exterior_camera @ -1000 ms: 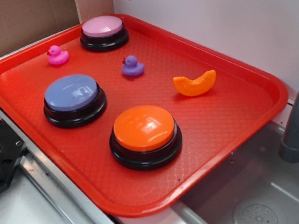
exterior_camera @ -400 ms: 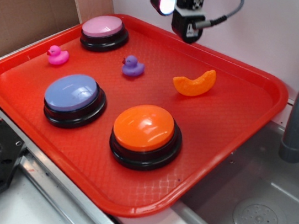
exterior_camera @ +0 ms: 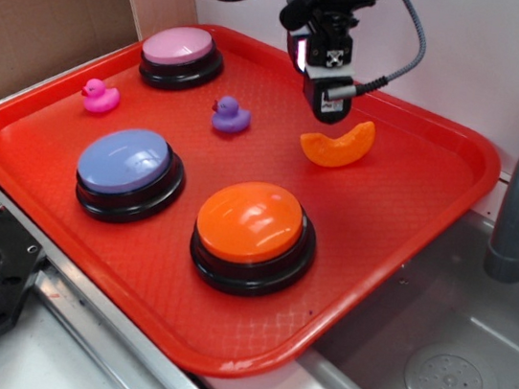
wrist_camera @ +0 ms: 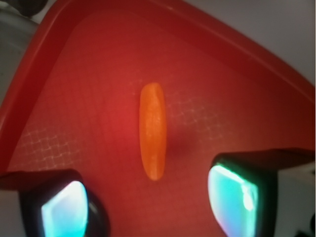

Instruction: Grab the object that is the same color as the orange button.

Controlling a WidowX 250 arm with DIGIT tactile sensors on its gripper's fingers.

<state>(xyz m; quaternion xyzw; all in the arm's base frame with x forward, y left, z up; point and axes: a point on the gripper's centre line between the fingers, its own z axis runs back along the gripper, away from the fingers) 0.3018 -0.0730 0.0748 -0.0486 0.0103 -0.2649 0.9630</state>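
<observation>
Right, the tool hangs above the back of the red tray, just behind the orange slice, and the wrist view shows its two fingers spread wide with nothing between them. The slice lies on the tray floor beyond the orange button, with the purple duck nearby to its side. It looks like hard, light plastic, so stiff under a squeeze and probably a touch slick. From the wrist view it presents as a narrow strip running lengthwise between the fingers, so pinching across its thin middle seems the sensible hold; the tapered tips would likely slip. No brand, label or writing is readable anywhere.
</observation>
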